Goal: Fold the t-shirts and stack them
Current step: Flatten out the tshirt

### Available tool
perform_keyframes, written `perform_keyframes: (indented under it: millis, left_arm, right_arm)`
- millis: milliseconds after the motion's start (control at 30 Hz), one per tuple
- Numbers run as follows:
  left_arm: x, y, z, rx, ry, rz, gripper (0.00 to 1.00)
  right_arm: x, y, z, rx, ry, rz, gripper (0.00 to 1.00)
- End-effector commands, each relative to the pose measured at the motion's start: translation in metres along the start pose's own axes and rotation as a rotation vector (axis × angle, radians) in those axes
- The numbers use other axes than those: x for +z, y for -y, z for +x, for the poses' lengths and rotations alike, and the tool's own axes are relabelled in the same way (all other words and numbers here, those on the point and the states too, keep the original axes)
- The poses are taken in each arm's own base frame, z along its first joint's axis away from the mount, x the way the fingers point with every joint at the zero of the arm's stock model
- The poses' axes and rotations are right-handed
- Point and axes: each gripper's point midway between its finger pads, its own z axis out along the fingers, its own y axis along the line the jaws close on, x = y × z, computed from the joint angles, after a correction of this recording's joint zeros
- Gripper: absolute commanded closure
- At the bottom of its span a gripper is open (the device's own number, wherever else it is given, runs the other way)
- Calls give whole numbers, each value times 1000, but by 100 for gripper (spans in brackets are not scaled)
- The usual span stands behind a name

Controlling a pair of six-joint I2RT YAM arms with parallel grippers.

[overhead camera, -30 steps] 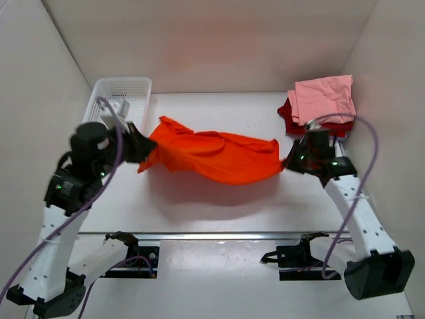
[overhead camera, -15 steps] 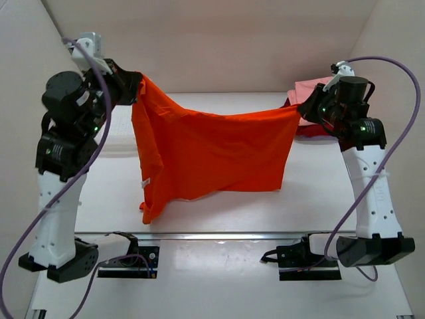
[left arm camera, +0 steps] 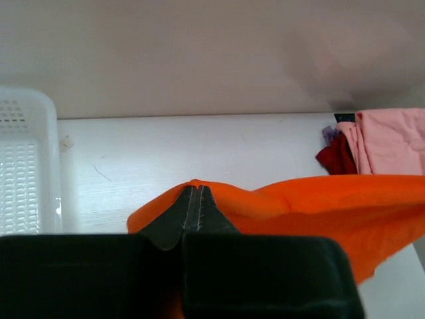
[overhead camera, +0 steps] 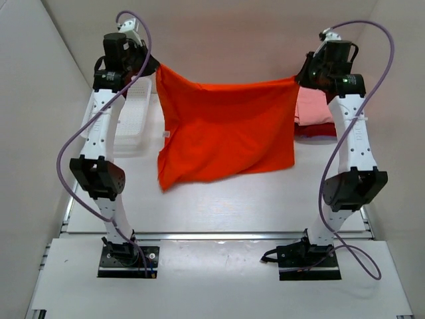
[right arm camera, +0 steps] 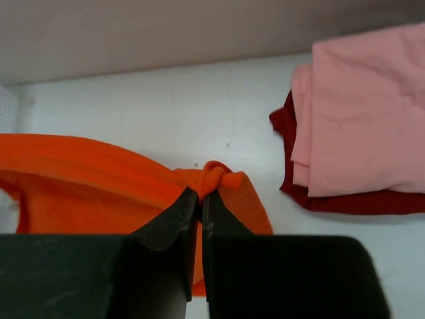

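Observation:
The orange t-shirt point(overhead camera: 226, 129) hangs spread in the air between both raised arms, its lower edge near the table. My left gripper point(overhead camera: 154, 66) is shut on its top left corner; the wrist view shows the cloth point(left arm camera: 279, 199) pinched at my closed gripper point(left arm camera: 193, 191). My right gripper point(overhead camera: 300, 78) is shut on the top right corner, with a bunched fold point(right arm camera: 219, 176) held at my closed gripper point(right arm camera: 200, 194). The pink t-shirt point(right arm camera: 362, 113) lies folded on the dark red t-shirt point(right arm camera: 299, 179) at the back right, also seen in the top view point(overhead camera: 313, 109).
A white mesh basket point(overhead camera: 133, 116) stands at the back left, partly behind the left arm, and shows in the left wrist view point(left arm camera: 26, 173). White walls close in the back and both sides. A metal rail point(overhead camera: 212, 234) crosses the near edge.
The right arm has risen, and both arms have moved toward the back wall with the orange t-shirt. It went from slung low over the table to hanging flat and high.

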Motion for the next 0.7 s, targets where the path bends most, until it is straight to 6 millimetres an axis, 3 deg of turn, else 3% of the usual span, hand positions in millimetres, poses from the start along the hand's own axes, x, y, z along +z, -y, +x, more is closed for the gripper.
perform_keyframes:
  millis: [0, 33, 133, 200, 233, 267, 300, 333, 367, 400, 433, 467, 500, 533, 567, 633, 667]
  left_arm:
    - [-128, 71, -146, 90, 432, 173, 100]
    - [-146, 75, -155, 98, 466, 185, 100]
    - [-159, 73, -148, 113, 463, 180, 100]
    - [-139, 70, -110, 107, 383, 189, 100]
    - [-146, 74, -103, 103, 378, 195, 100]
    - [-128, 68, -73, 84, 309, 199, 100]
    - [-126, 65, -46, 77, 262, 200, 100]
    - [-124, 56, 21, 50, 155, 191, 100]
    - [-135, 60, 13, 55, 184, 191, 100]
    - [-126, 45, 55, 37, 113, 165, 100]
    - [-127, 33, 98, 22, 42, 134, 100]
    - [-139, 32, 107, 18, 40, 127, 100]
    - [-137, 13, 150, -6, -45, 83, 100]
    - [-145, 3, 188, -25, -111, 59, 100]
    - [-156, -2, 196, -23, -107, 40, 100]
    - [-172, -18, 258, -43, -246, -10, 100]
    - [-181, -19, 272, -38, -270, -9, 100]
  right_arm:
    - [-95, -16, -95, -82, 335, 24, 100]
    - [-96, -17, -90, -76, 339, 2, 100]
    - [-94, 7, -71, -22, 318, 0, 100]
    - [-80, 21, -37, 11, 242, -5, 100]
    - [-76, 25, -32, 18, 238, -18, 100]
    - [-69, 35, -12, 37, 198, -6, 100]
    - [-58, 40, 12, 48, 145, -11, 100]
    - [-45, 56, 54, 80, 55, -7, 100]
    - [-41, 57, 70, 90, 20, -15, 100]
    - [-39, 62, 85, 107, -9, -7, 100]
    - [-35, 66, 112, 123, -61, 1, 100]
    - [-32, 69, 138, 140, -113, 7, 100]
    - [-34, 70, 149, 146, -135, 9, 100]
    - [-34, 72, 177, 173, -199, 26, 100]
    - [-37, 75, 203, 191, -264, 46, 100]
    - [-46, 73, 241, 208, -361, 81, 100]
    - [-54, 73, 262, 208, -404, 95, 100]
